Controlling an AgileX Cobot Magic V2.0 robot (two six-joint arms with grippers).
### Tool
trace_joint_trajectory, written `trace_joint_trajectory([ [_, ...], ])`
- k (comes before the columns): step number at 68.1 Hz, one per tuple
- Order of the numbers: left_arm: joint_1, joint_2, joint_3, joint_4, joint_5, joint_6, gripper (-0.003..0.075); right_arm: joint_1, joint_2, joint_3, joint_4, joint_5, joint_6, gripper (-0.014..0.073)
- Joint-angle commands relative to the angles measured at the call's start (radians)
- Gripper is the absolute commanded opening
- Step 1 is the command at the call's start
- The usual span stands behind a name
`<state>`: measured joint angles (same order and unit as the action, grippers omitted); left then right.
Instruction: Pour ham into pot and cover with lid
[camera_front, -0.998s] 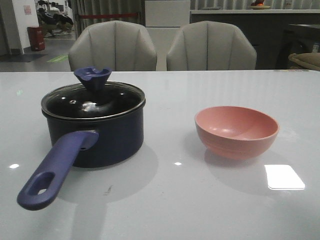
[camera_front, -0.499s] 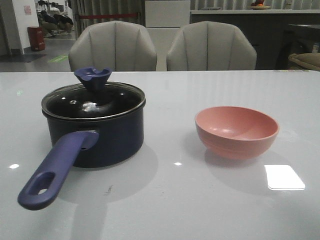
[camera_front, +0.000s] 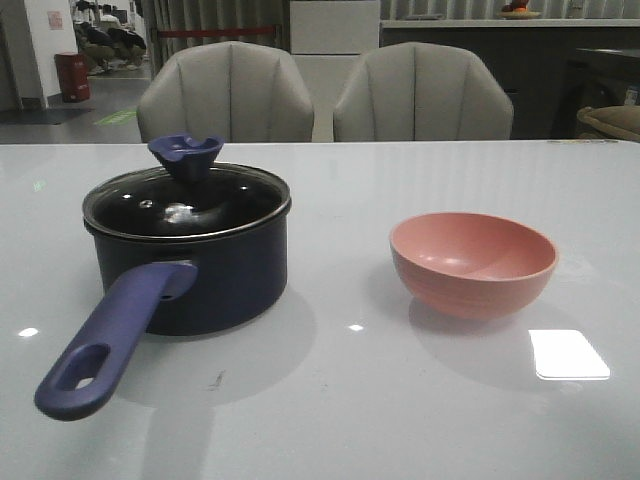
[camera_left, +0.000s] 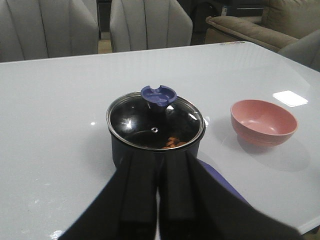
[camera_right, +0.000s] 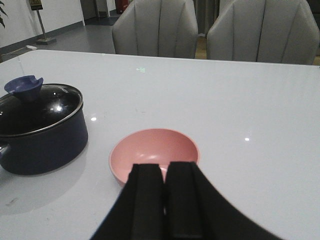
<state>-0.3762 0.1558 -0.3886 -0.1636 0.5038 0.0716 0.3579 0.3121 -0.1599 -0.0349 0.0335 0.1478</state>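
Observation:
The navy pot (camera_front: 190, 275) stands at the left of the table, its purple-blue handle (camera_front: 110, 338) pointing to the front. The glass lid (camera_front: 186, 200) with its blue knob (camera_front: 186, 153) sits on the pot. Through the glass in the left wrist view, orange-pink ham chunks (camera_left: 173, 143) lie inside the pot (camera_left: 156, 140). My left gripper (camera_left: 158, 157) is shut and empty, held back from the pot's near side. My right gripper (camera_right: 165, 167) is shut and empty, in front of the empty pink bowl (camera_right: 154, 152). Neither gripper shows in the front view.
The pink bowl (camera_front: 472, 262) stands at the right of the table. Two grey chairs (camera_front: 325, 92) stand behind the table's far edge. A bright light patch (camera_front: 568, 354) lies on the table near the bowl.

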Motion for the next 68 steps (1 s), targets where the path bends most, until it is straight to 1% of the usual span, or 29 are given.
trace_joint_trajectory([
  [1, -0.007, 0.013, -0.025, -0.017, -0.078, -0.007, 0.0132, -0.001, 0.003, -0.026, -0.014, -0.082, -0.004, 0.0137],
  [22, -0.007, 0.013, -0.009, -0.017, -0.089, -0.007, 0.0132, -0.001, 0.003, -0.026, -0.014, -0.082, -0.004, 0.0137],
  [25, 0.003, 0.013, 0.004, 0.033, -0.096, -0.007, 0.0132, -0.001, 0.003, -0.026, -0.014, -0.082, -0.004, 0.0137],
  [28, 0.021, 0.011, 0.017, 0.048, -0.107, -0.007, 0.0132, -0.001, 0.003, -0.026, -0.014, -0.082, -0.004, 0.0137],
  [38, 0.17, -0.039, 0.117, 0.063, -0.225, -0.007, 0.0132, -0.001, 0.003, -0.026, -0.014, -0.082, -0.004, 0.0137],
  [39, 0.2, -0.054, 0.141, 0.063, -0.241, -0.007, 0.0132, -0.001, 0.003, -0.026, -0.014, -0.082, -0.004, 0.0137],
  [49, 0.296, -0.132, 0.266, 0.07, -0.351, -0.007, 0.0132, -0.001, 0.003, -0.026, -0.014, -0.082, -0.004, 0.0137],
  [57, 0.301, -0.181, 0.348, 0.08, -0.438, -0.007, 0.0132, -0.001, 0.003, -0.026, -0.014, -0.082, -0.004, 0.0137],
  [68, 0.287, -0.179, 0.411, 0.09, -0.532, -0.024, 0.0132, -0.001, 0.003, -0.026, -0.014, -0.082, -0.004, 0.0137],
])
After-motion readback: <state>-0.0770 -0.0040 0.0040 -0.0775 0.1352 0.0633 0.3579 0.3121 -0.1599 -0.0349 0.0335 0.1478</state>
